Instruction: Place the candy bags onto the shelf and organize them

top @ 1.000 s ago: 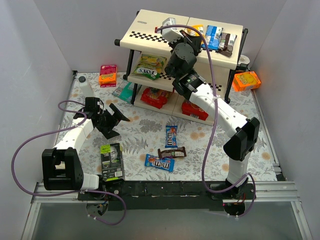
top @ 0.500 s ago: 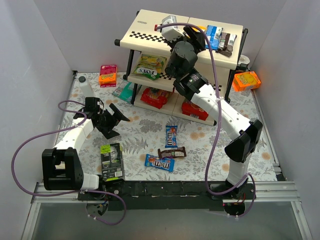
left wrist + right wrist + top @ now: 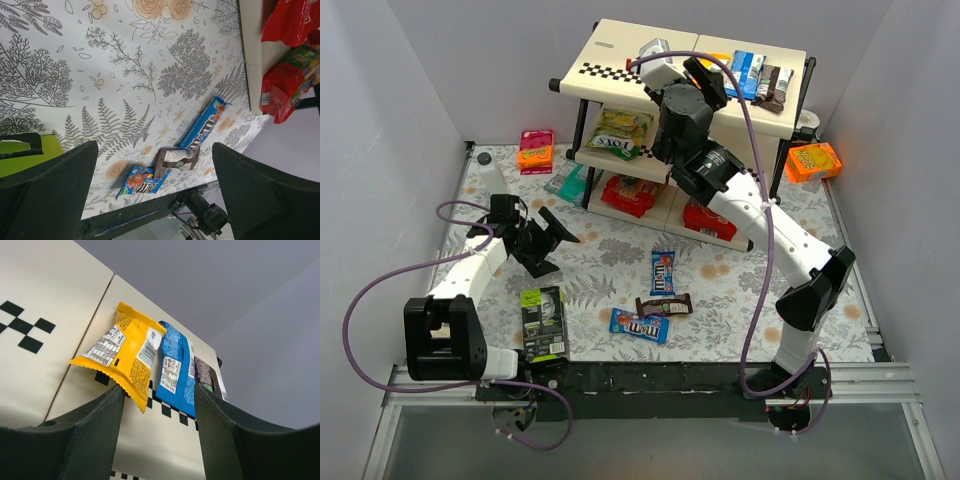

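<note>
Over the top tier of the shelf (image 3: 620, 50), the right gripper (image 3: 159, 392) stands with its jaws partly apart and grips nothing. The yellow bag (image 3: 122, 352) rests tilted on the cream panel, its lower corner reaching down between the two fingers. The blue bag (image 3: 175, 367) touches its right edge, and the dark brown bag (image 3: 207, 377) lies just beyond that.

Hazards from this position:

1. Snagging on withdrawal. The yellow bag's corner sits close to the inner face of the left finger. A retreat that drifts sideways is likely to catch that corner and drag the packet toward the checkered front strip, possibly off the tier.
2. Knock-on shift. The three packets lie edge to edge and their film looks slick. A push on the yellow bag probably skews the blue bag as well and spoils the row.
3. Cable sweep. The purple cable (image 3: 745, 120) loops over the same tier near the packets. A wide wrist turn may brush them.

A straight lift clear of the panel before any sideways travel appears the safest exit.

Near the table's left side, the left gripper (image 3: 154, 145) hangs fully spread and empty. Three more packets wait on the floral table (image 3: 60, 75): a blue M&M's bag (image 3: 202, 122), a brown bar (image 3: 176, 159) and a second blue bag (image 3: 142, 180).
</note>
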Tool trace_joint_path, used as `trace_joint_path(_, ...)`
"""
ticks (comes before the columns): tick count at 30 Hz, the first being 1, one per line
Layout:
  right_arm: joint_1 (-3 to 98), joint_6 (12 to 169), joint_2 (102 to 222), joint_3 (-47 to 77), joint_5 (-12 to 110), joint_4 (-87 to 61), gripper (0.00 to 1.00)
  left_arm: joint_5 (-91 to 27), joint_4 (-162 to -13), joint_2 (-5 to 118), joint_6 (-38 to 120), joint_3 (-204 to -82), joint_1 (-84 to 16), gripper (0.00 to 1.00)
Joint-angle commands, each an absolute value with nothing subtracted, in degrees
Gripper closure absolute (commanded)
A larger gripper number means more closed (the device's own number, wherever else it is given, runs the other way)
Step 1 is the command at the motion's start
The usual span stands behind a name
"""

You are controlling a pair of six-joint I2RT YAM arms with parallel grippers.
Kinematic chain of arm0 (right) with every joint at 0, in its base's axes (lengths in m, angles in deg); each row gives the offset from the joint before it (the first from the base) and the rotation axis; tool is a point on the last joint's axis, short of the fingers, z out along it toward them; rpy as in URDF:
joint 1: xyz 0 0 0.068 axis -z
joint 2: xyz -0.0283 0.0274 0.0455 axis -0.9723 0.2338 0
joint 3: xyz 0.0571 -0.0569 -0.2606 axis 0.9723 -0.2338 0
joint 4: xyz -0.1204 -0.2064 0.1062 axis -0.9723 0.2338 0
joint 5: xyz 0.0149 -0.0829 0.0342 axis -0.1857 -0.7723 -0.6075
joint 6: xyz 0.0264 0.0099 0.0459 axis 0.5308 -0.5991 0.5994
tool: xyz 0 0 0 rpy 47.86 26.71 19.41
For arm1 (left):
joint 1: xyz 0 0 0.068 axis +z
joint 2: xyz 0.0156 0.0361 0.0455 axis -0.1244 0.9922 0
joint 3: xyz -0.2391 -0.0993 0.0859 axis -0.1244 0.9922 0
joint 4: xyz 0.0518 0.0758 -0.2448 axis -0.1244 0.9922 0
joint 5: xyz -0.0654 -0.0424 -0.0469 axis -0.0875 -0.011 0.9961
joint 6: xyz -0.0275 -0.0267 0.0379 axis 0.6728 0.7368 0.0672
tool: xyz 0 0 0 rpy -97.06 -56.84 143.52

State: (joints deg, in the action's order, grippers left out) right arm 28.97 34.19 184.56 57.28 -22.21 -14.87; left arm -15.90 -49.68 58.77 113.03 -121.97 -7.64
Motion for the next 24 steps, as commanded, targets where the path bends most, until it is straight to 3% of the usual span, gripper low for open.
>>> trace_joint_path(1, 28.75, 44.31, 179.56, 59.74, -18.94, -3.07, 0.34, -15.65, -50.25, 57.48, 112.47, -123.02, -7.41, 0.02)
trace_joint_path(6, 28.93, 54.24, 177.02, 60.80, -11.38, 9.76, 0.27, -15.65, -50.17, 57.75, 112.47, -124.07, -7.32, 0.02)
trace_joint_path(15, 28.84, 62.95, 173.85, 62.11, -1.46, 19.00, 0.19, -16.17, -49.99, 57.49, 111.77, -124.86, -7.41, 0.02)
trace_joint_path(24, 28.84, 74.73, 161.04, 56.68, 6.91, 17.88, 0.11, -16.70, -50.52, 54.76, 110.01, -125.04, -7.41, 0.02)
